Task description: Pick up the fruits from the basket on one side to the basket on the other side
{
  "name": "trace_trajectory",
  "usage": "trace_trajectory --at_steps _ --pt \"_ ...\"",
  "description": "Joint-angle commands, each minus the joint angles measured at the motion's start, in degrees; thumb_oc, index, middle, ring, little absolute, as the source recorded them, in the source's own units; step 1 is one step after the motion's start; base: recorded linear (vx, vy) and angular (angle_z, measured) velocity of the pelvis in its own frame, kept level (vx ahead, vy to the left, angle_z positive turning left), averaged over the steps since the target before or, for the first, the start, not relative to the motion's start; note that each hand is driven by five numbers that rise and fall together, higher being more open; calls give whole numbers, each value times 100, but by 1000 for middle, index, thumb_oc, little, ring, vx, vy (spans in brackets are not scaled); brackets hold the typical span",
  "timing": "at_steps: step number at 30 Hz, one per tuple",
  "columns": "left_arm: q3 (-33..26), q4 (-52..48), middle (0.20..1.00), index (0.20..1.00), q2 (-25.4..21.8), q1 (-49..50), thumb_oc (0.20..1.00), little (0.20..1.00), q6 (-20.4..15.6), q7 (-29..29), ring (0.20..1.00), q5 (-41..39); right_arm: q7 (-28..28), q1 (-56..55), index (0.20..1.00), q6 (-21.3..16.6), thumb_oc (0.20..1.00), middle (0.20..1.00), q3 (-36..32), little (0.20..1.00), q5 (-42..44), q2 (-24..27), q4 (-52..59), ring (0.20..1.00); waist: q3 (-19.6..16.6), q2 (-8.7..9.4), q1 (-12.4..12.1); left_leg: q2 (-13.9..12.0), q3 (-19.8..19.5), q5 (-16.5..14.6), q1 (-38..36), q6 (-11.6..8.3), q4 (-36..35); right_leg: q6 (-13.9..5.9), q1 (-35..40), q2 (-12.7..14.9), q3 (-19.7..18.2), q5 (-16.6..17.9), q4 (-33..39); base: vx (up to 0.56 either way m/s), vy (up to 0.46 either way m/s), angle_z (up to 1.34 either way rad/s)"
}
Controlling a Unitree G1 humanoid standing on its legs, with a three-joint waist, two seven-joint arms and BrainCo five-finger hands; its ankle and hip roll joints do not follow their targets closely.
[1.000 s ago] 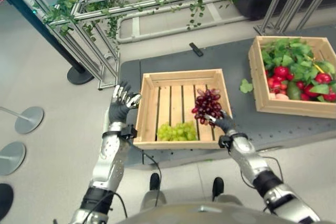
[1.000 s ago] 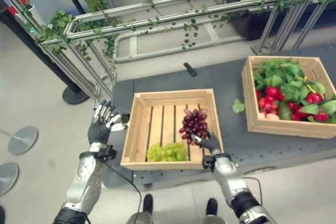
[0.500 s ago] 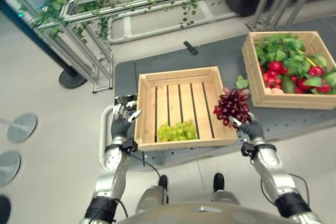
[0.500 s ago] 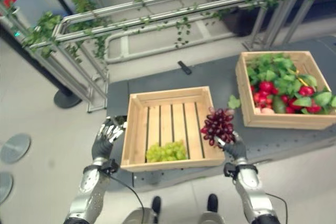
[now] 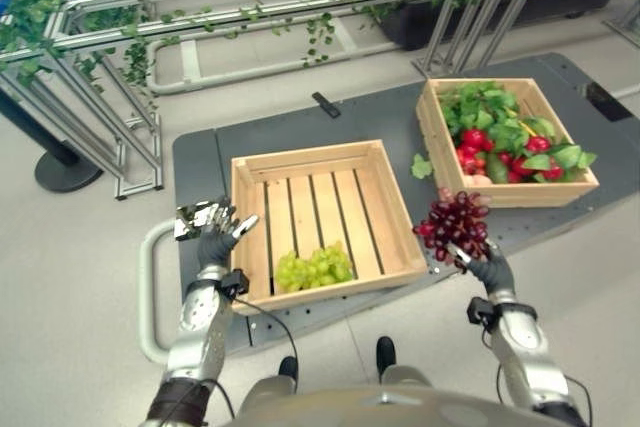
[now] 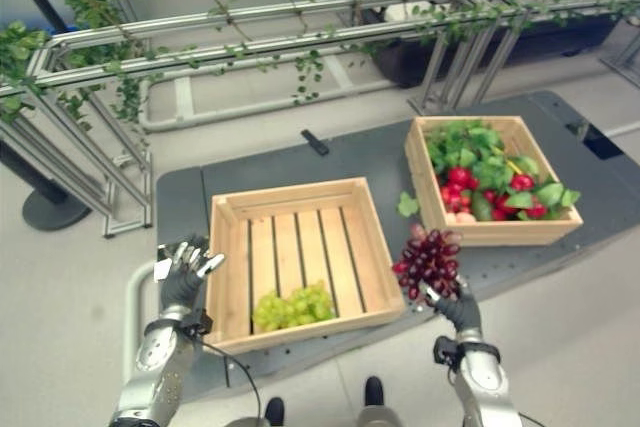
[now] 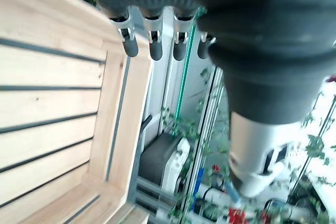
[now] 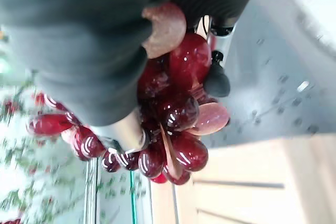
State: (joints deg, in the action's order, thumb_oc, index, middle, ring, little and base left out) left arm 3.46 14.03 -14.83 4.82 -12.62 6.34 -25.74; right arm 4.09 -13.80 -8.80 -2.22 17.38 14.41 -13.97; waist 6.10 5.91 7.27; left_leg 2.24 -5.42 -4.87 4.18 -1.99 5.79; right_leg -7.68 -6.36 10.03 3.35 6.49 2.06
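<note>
The red grapes (image 5: 455,223) are pinched in the right hand (image 5: 490,269), held up between the near crate (image 5: 390,215) and the far-right crate (image 5: 432,142). Probably soft and easily bruised, so best gripped by the stem. The left hand (image 5: 213,234) is spread open

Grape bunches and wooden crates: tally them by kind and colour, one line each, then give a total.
Red grape bunches: 1, held in the right hand, red grape bunch
Green grape bunches: 1, in the near crate, green grape bunch
Wooden crates: 2, the near crate and the far crate filled with leafy produce
Total: 4
</note>
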Motion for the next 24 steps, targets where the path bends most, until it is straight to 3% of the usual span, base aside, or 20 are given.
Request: trace_trajectory --at_steps 1,3,6,7,10,14,16,18,24 --pt "-42 -246 1000 1000 -87 -194 1000 1000 -199 -84 1000 297 -21 306 200 -478 200 200 -379 200 39 204 476 200 110 -277 -21 314 101 -185 -499 386 -677 -226 -765 -655 375 58 -174 -250 52 -70" --pt "-46 -276 1000 1000 -135 -206 1000 1000 -193 -52 1000 311 -8 340 200 -459 200 200 -330 200 2 162 490 200 219 -294 -57 179 333 -51 -334 333 -617 -334 -846 -467 711 -39 -409 -303 -9 -114" --pt "-21 -261 1000 1000 -151 -216 1000 1000 -183 -62 1000 301 0 303 200 -455 200 200 -363 200 -10 147 504 200 218 -369 -100 32 469 92 -210 304 -675 -262 -698 -354 752 -269 -613 -206 -6 -64" --pt "1 -262 1000 1000 -177 -203 1000 1000 -157 -103 1000 287 -8 228 200 -456 200 200 -446 200 42 132 510 200 181 -404 -182 -92 627 176 -113 284 -714 -172 -417 -254 777 -506 -729 -215 -24 -35" --pt "-30 -258 1000 1000 -167 -168 1000 1000 -112 -126 1000 270 -10 166 200 -434 200 200 -493 200 -13 130 491 200 60 -454 -315 -275 936 228 38 257 -669 -173 -53 42 883 -646 -757 -187 -47 -64" --pt "-154 -303 1000 1000 -174 -149 1000 1000 -127 -51 1000 176 5 202 200 -396 200 200 -494 200 -45 104 500 200 -68 -494 -493 -548 1453 303 215 181 -560 -242 303 522 1248 -652 -994 -188 -82 -99" --pt "-215 -330 1000 1000 -159 -128 1000 1000 -120 -25 1000 165 23 247 200 -353 200 200 -456 200 -63 80 492 200 -140 -382 -648 -573 1777 275 264 158 -453 -367 624 674 1602 -610 -918 -154 -95 -99" --pt "-260 -354 1000 1000 -151 -68 1000 1000 -142 7 1000 149 69 290 200 -299 200 200 -380 200 -186 85 478 200 -200 -277 -722 -596 2042 293 218 123 -475 -457 723 679 1820 -531 -643 -56 -153 -167" --pt "-243 -392 1000 1000 -139 41 1000 1000 -119 -53 1000 103 54 201 200 -271 200 200 -433 200 -150 154 625 200 -255 -371 -571 -1030 2357 497 75 -127 -413 -320 804 286 1620 -911 -258 -12 -217 -58"
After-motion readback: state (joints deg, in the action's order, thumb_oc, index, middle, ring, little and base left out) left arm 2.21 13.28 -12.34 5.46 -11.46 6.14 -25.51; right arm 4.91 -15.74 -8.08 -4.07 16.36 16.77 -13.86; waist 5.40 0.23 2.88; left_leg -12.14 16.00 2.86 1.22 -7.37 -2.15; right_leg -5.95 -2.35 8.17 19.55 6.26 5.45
